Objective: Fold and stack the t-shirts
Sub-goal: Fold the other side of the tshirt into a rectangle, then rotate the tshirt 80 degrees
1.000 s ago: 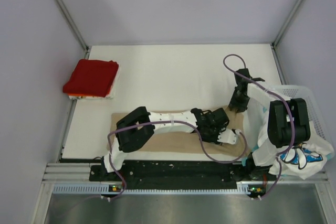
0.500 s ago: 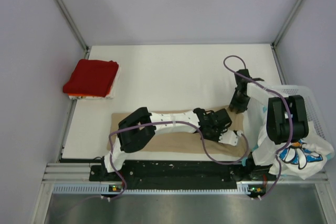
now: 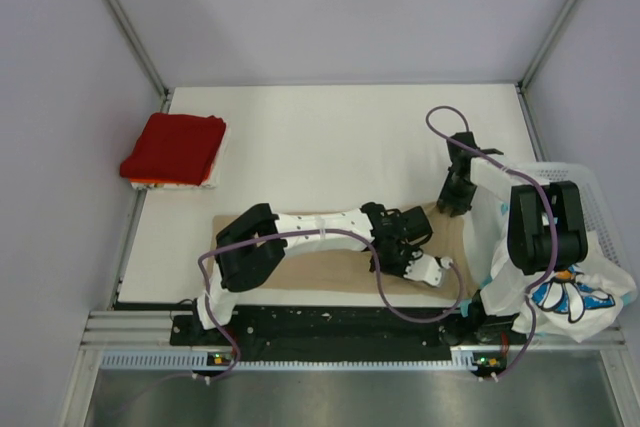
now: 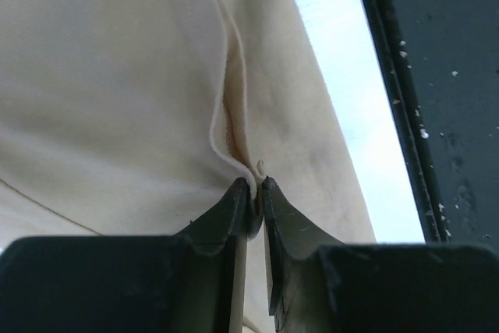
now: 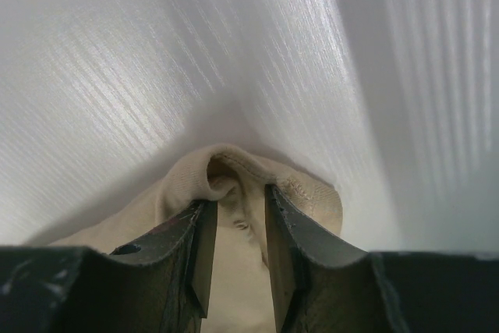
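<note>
A tan t-shirt lies spread along the near part of the table, partly under my left arm. My left gripper is at its near right part, shut on a thin fold of the tan cloth's edge; the jaws pinch the hem. My right gripper is at the shirt's far right corner, part open around a bunched corner of the tan cloth. A folded red shirt lies on orange and white ones at the far left.
A white mesh basket stands at the right edge with white/teal printed shirts hanging out of it. The white table ends at a black rail on the near side. Grey walls enclose the sides.
My left gripper has moved a little to the left and nearer with the shirt's edge in it. The right arm has not moved.
</note>
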Controlling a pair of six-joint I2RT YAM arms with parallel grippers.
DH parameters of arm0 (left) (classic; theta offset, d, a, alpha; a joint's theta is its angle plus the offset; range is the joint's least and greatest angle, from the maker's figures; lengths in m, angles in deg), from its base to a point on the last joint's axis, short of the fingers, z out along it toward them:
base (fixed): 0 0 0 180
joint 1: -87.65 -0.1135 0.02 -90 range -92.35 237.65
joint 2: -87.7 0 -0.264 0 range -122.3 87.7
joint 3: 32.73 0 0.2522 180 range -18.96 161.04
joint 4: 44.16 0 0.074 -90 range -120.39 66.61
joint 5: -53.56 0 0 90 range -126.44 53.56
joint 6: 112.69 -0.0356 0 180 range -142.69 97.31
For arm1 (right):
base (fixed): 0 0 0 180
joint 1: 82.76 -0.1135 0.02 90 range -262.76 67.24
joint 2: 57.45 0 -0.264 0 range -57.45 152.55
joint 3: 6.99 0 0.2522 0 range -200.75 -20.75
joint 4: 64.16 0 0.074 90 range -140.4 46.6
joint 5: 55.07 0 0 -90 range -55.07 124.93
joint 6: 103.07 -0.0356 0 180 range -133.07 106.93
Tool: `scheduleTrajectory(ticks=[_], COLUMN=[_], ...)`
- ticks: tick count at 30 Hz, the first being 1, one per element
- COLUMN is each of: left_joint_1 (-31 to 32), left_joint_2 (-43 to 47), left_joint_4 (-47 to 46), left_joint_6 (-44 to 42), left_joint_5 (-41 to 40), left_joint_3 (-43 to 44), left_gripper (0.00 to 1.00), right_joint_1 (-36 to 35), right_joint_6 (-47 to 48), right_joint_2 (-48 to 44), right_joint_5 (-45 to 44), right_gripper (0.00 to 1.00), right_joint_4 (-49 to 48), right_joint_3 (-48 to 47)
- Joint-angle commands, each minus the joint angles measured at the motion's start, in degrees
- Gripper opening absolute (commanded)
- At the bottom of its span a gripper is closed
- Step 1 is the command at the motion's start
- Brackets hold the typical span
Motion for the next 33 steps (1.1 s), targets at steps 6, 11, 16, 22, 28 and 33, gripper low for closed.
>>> scheduleTrajectory(ticks=[6,11,16,22,28,33], left_joint_1=[-0.3,-2.6,-9.8,-26.5,-41.6,-53.8], left_joint_2=[5.6,7.4,13.3,24.0,36.9,38.1], left_joint_4=[7.8,11.6,16.6,12.4,3.6,-3.9], left_joint_6=[-4.5,-3.8,-3.2,1.6,2.9,0.9], left_joint_5=[8.3,9.5,13.1,2.9,-9.6,-15.8], left_joint_3=[-0.9,2.8,3.4,-10.4,-30.3,-39.4], left_gripper=[0.49,0.58,0.54,0.28,0.27,0.27], right_joint_1=[0.9,0.8,-1.3,-4.7,-5.0,-5.8], right_joint_6=[1.2,2.3,3.4,0.5,-3.4,-2.3], right_joint_2=[-2.2,-4.7,-12.2,-23.4,-18.5,-6.9], right_joint_5=[-2.1,-0.1,0.1,0.0,5.4,3.5], right_gripper=[0.32,0.33,0.33,0.22,0.0,0.0], right_joint_4=[-1.7,-2.0,-1.5,-1.4,-2.7,-4.0], right_joint_3=[-1.0,-1.5,-1.5,4.1,10.1,7.5])
